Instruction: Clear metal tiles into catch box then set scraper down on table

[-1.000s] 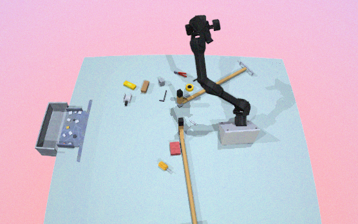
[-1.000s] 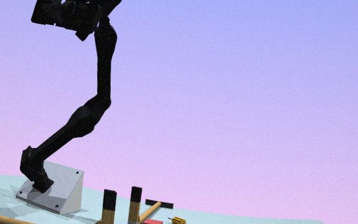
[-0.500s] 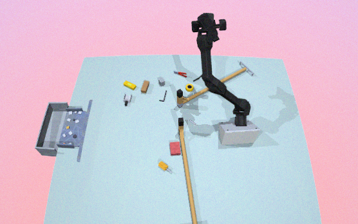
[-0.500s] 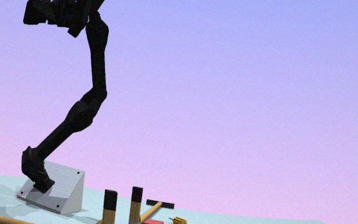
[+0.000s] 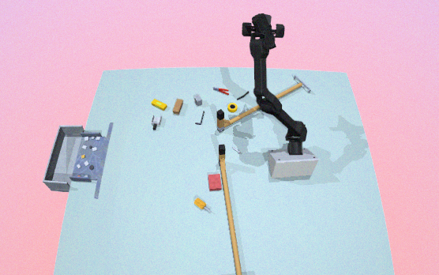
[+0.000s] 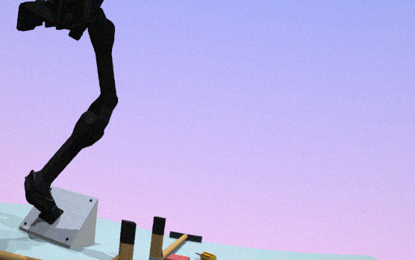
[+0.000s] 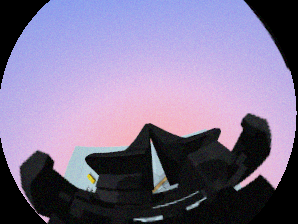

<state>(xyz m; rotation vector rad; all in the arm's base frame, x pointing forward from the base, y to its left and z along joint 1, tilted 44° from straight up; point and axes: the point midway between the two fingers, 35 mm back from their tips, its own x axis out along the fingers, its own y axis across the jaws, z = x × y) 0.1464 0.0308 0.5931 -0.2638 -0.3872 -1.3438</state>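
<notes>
Overhead, the arm's jaws are clenched on nothing, tiles still on the plate.

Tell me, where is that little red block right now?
In the top view the red block lies on the table, just left of the long scraper's wooden handle, above the yellow screwdriver.

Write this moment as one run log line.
gripper: shut, empty, raised high | long scraper: on table | tiles: on bench plate
</notes>
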